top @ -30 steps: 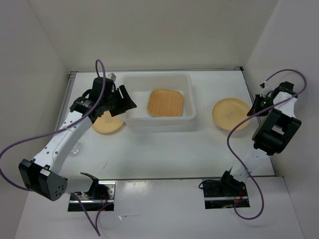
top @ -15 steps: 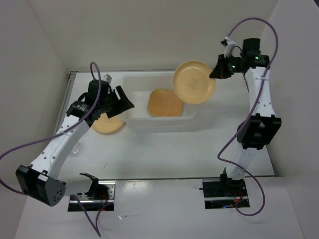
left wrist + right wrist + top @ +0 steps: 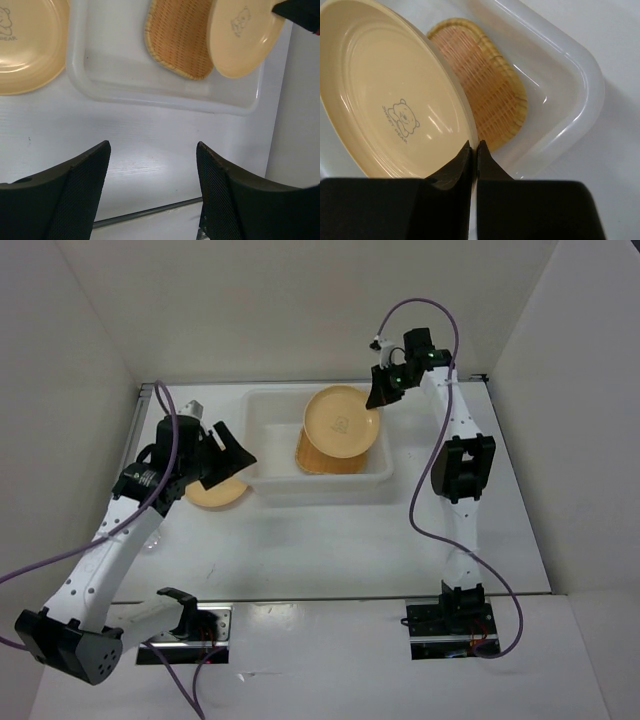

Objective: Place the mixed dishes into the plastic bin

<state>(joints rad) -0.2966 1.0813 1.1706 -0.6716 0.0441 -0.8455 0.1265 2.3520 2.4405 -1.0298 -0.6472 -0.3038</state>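
Fully extended, right gripper (image 3: 380, 398) pinching tilted plate (image 3: 338, 425)

A white table (image 3: 320, 550) is spreading across the middle of the frame. Plain white walls (image 3: 300, 310) are closing it in at the top, left and right. A thin metal rail (image 3: 460, 378) is running along the table's upper edge.

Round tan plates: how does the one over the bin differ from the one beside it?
The right plate is pinched at its rim by the right hand; the left plate is untouched. The right plate hangs tilted over the bin; the left plate lies flat on the table. Both are round, tan, with a bear mark.
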